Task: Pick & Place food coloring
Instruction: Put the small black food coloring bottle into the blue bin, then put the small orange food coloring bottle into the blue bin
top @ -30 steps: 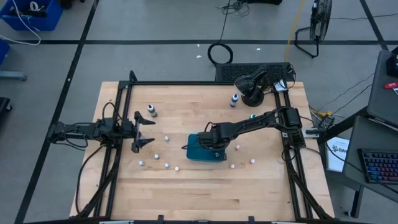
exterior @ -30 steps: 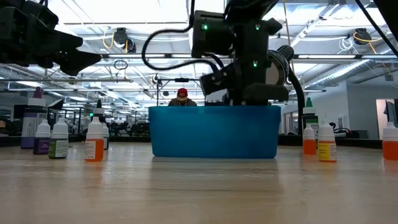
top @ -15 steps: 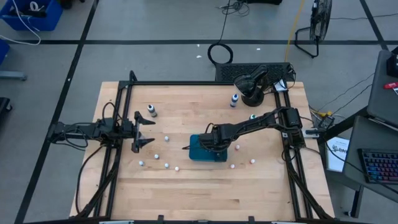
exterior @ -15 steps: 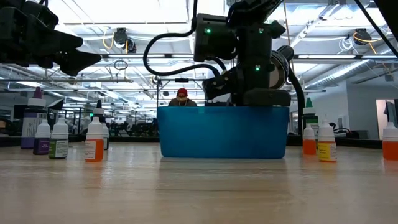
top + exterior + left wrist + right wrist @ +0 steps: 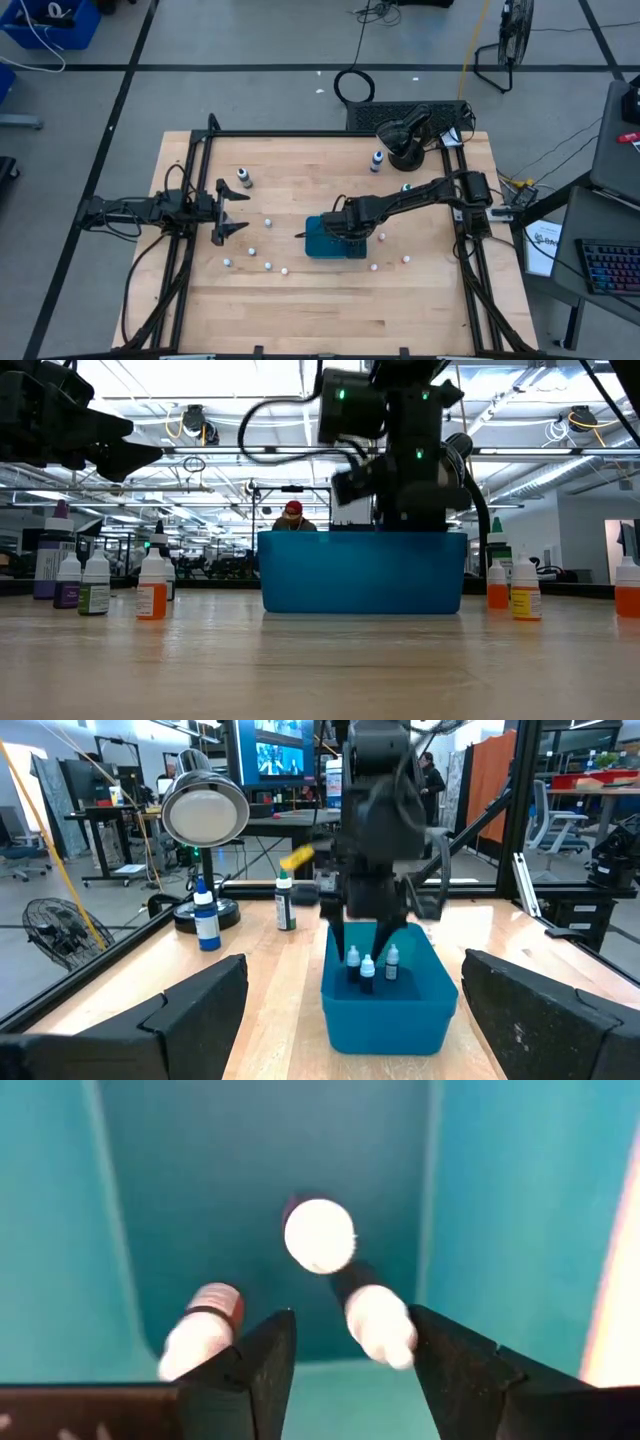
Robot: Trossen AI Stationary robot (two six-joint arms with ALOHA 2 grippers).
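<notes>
Three food coloring bottles (image 5: 367, 966) stand upright in the teal tray (image 5: 385, 1015) mid-table. Right gripper (image 5: 350, 1355) hangs over them, fingers spread, pinching nothing. Eleven more small bottles (image 5: 268, 222) stand scattered on the table (image 5: 300, 310). Left gripper (image 5: 228, 212) waits at the left side, spread wide.

Right pincer (image 5: 395, 510) motion-blurred in low view, tray (image 5: 360, 572) wall hiding bottles inside

The right gripper (image 5: 368, 932) has spread its fingers and risen over the tray (image 5: 322, 246).
</notes>
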